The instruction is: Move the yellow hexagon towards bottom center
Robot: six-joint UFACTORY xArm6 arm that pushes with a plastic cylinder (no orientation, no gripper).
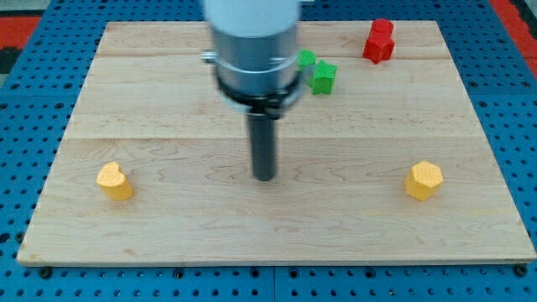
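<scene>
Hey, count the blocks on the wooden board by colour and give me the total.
Yellow: 2, the yellow hexagon and a yellow block
Green: 2, a green block and another green block partly behind the arm
Red: 2, a red block and another red block right behind it
Total: 6

Pale grey cylinder, black collar, dark rod, my tip (pixel 264 177).

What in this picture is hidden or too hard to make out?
- Green block: partly hidden behind the arm's housing; shape unclear.
- Arm housing: cut off by the view's top edge.
- Rear red block: exact shape hard to tell.
- Left yellow block: shape unclear, unlike the yellow hexagon.
</scene>
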